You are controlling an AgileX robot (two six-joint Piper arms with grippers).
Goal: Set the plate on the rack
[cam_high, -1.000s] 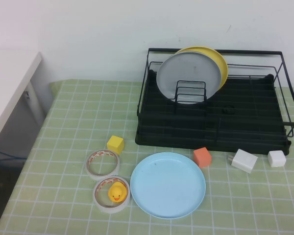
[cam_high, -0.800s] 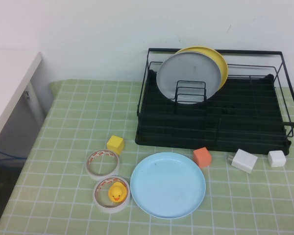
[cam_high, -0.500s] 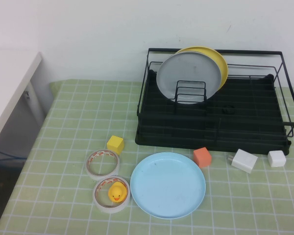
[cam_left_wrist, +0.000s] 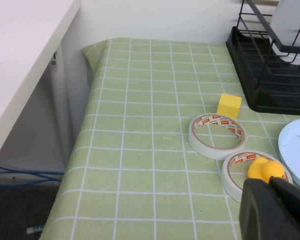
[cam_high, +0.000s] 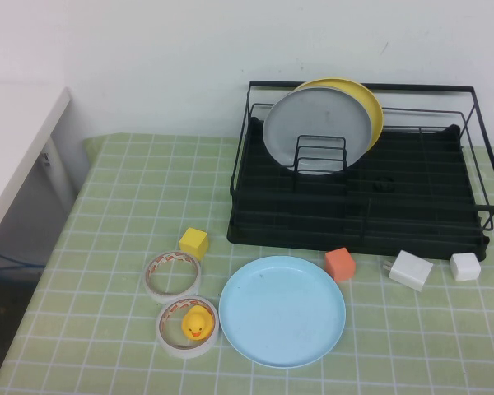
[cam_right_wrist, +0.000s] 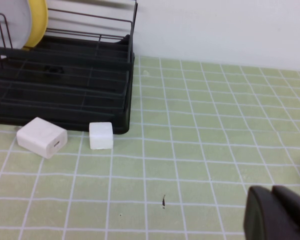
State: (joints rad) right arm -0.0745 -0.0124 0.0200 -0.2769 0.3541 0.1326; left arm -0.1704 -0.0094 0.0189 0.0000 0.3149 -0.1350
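The light blue plate [cam_high: 281, 310] lies flat on the green checked cloth near the front, in front of the black wire rack [cam_high: 358, 216]; its rim shows in the left wrist view [cam_left_wrist: 295, 152]. The rack holds a grey plate [cam_high: 315, 127] and a yellow plate [cam_high: 365, 107] upright in its dividers. Neither arm shows in the high view. My left gripper [cam_left_wrist: 271, 186] is shut and empty, above the table's front left, near the duck. My right gripper [cam_right_wrist: 272, 192] is shut and empty, over bare cloth right of the rack [cam_right_wrist: 65, 85].
Two tape rolls [cam_high: 172, 276] lie left of the plate, one with a yellow duck [cam_high: 196, 323] in it. A yellow cube [cam_high: 194, 242], an orange cube [cam_high: 340, 263], a white charger [cam_high: 411, 270] and a white cube [cam_high: 465, 266] sit along the rack's front. A white table [cam_high: 12, 140] stands at the left.
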